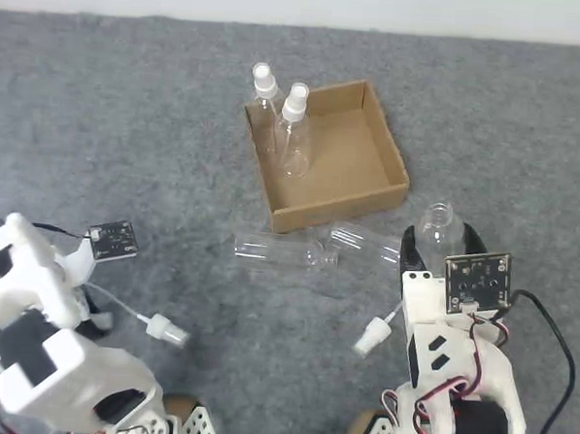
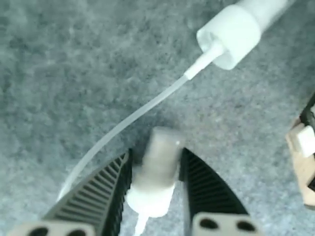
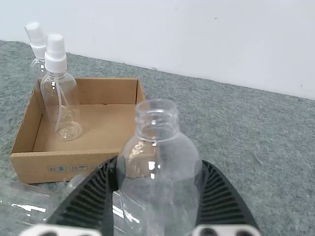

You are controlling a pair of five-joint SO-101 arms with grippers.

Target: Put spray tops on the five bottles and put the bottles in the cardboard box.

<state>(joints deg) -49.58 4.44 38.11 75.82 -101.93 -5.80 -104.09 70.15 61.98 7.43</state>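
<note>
Cardboard box (image 1: 369,194): capped bottle (image 1: 296,144) upright inside; 2nd capped bottle (image 1: 265,104) at its left wall.
L claw (image 2: 155,164): closing around spray top (image 2: 157,189).
R claw (image 3: 158,167): clamped on uncapped bottle (image 3: 157,147), upright, nr box front.
Carpet (image 1: 130,121): lying bottle (image 1: 280,251), 2nd lying bottle (image 1: 366,242) along box front.

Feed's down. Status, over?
Left end effector closing around white plastic spray top. Right end effector shut on clear uncapped plastic bottle. Two clear bottles lie before brown cardboard box.

the left gripper (image 2: 155,158) is closing around a spray top (image 2: 155,179) above grey carpet (image 2: 59,73), with a second spray top (image 2: 236,29) lying just beyond.
</note>
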